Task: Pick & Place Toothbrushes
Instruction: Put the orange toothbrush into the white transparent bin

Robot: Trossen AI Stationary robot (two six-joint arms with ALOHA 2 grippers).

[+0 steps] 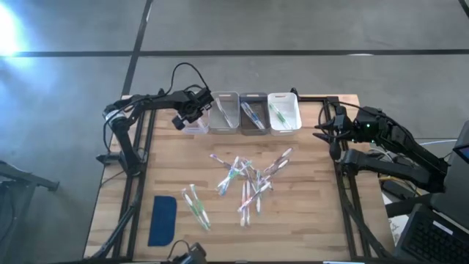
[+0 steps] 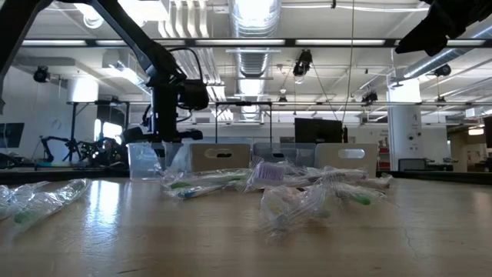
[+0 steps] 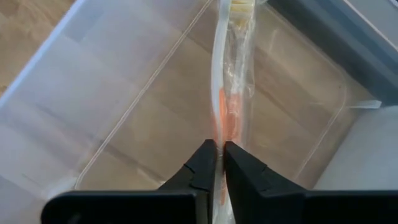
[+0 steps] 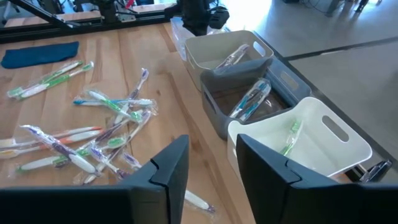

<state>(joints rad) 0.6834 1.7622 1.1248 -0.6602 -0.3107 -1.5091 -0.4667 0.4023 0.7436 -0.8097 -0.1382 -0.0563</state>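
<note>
Several wrapped toothbrushes point(image 1: 245, 180) lie in a loose pile at the table's middle, and two more point(image 1: 196, 205) lie nearer the front left. My left gripper point(image 1: 189, 116) hangs in the clear bin point(image 1: 195, 126) at the far left of the bin row, shut on an orange-accented toothbrush point(image 3: 229, 74). My right gripper point(image 4: 211, 165) waits open and high at the table's right edge point(image 1: 327, 132), with nothing between its fingers. My left gripper pinches the wrapped toothbrush by its orange handle part point(image 3: 222, 127) between its two fingertips. The fingers come from above, slanting steeply down into the clear bin. The brush runs on past the fingertips, its bristle end point(image 3: 241, 6) toward the bin's wall; whether it rests on the bin's floor I cannot tell.
Right of the clear bin stand a beige bin point(image 4: 211, 62), a dark grey bin point(image 4: 214, 109) and a white bin point(image 4: 339, 140), each with a toothbrush or two inside. A flat dark-blue pad point(image 1: 163, 220) lies at the front left.
</note>
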